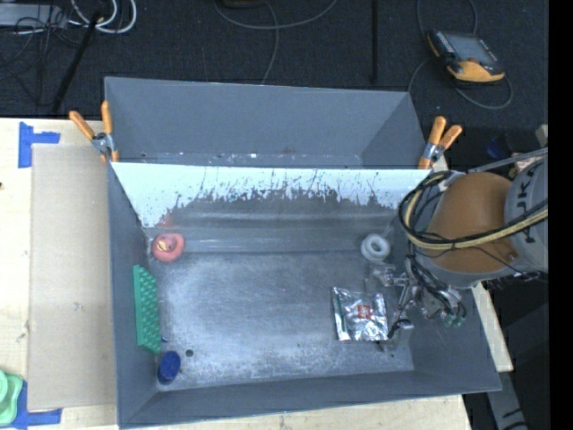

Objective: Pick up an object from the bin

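My gripper (400, 316) is low at the bin's right side, right at the edge of a crinkled silver foil packet (359, 314) with a red mark on it. The packet lies flat on the floor at the lower right. A small grey ring-shaped piece (376, 246) sits just above the packet, near the back slope. The fingertips sit among dark parts and cables.
At the left side of the bin lie a pink round thing (167, 246), a long green ridged strip (147, 307) along the left wall and a small blue ball-like thing (168, 366) near the front left corner. The arm's brown cover hangs over the right rim.
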